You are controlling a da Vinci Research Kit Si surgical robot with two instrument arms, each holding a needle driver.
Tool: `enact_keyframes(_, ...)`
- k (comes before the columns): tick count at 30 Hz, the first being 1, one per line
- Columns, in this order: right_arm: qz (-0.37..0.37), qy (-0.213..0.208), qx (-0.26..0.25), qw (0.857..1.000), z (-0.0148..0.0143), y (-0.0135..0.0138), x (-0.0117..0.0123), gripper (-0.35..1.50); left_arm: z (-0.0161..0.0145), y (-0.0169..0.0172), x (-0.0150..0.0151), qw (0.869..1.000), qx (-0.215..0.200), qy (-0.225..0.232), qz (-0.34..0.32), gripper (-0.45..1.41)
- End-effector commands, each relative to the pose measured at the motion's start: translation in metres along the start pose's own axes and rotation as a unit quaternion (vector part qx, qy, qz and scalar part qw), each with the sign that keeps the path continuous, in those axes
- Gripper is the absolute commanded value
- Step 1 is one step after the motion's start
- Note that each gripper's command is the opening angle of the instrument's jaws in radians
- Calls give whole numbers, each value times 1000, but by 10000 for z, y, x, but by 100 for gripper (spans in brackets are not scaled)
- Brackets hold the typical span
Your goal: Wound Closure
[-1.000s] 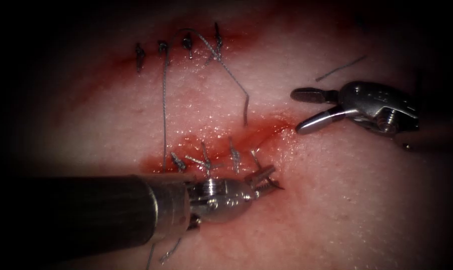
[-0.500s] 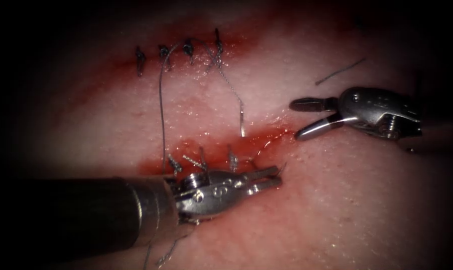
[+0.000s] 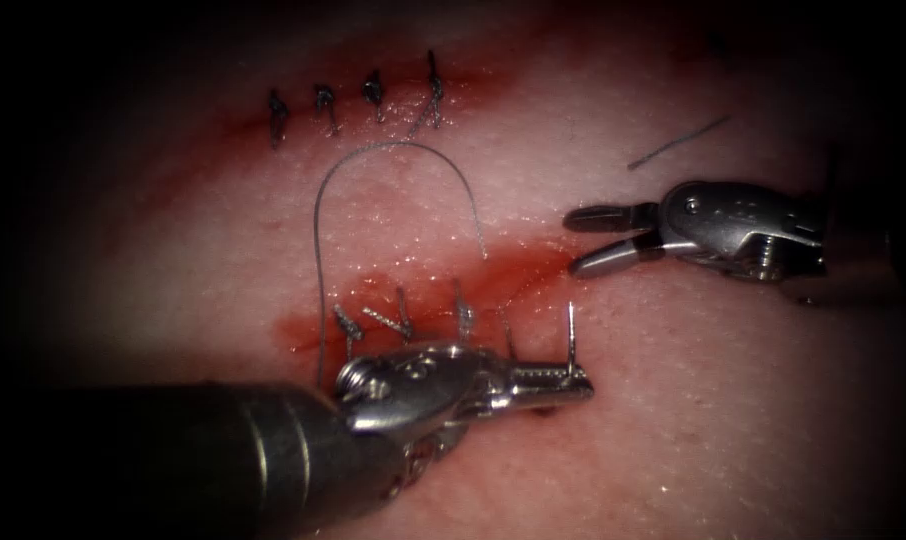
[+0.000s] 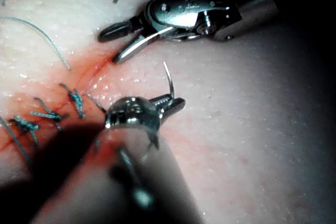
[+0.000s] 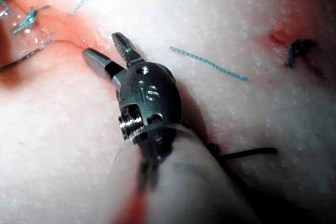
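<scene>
My left tool [image 3: 563, 380] lies along the near edge of the cut [image 3: 533, 272], jaws shut on the curved needle [image 3: 570, 332] near one end. The needle stands free above the tissue [image 3: 673, 400], close to the cut's right end. In the left wrist view the needle [image 4: 168, 80] curves up from the shut jaws [image 4: 172, 104]. Thread [image 3: 393, 148] arcs from the left tool's wrist up over the tissue and back down to the cut. My right tool [image 3: 595, 240] hovers right of the cut, open and holding nothing; its jaws [image 5: 107, 51] also gape in the right wrist view.
Several knotted stitches [image 3: 405, 315] close the cut's left part, amid red fluid [image 3: 443, 285]. A second row of stitches [image 3: 373, 92] sits farther back. A loose cut end of thread [image 3: 678, 140] lies beyond the right tool, also in the right wrist view [image 5: 207, 62].
The left tool has drawn the needle out of the tissue and shifted right; the needle now stands upright. The thread loop has dropped lower. The right tool edged left, jaws narrower.
</scene>
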Motion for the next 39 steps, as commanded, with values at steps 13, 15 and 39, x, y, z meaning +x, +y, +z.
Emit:
enact_keyframes(13,42,-13,46,998,3,-14,-10,41,-18,52,23,994,-63,61,64,-45)
enact_keyframes(15,44,-15,47,998,1,-15,-7,42,-23,65,33,988,-61,68,125,-45)
enact_keyframes(39,186,28,42,981,-13,-24,29,106,-33,123,80,845,116,36,521,-45)
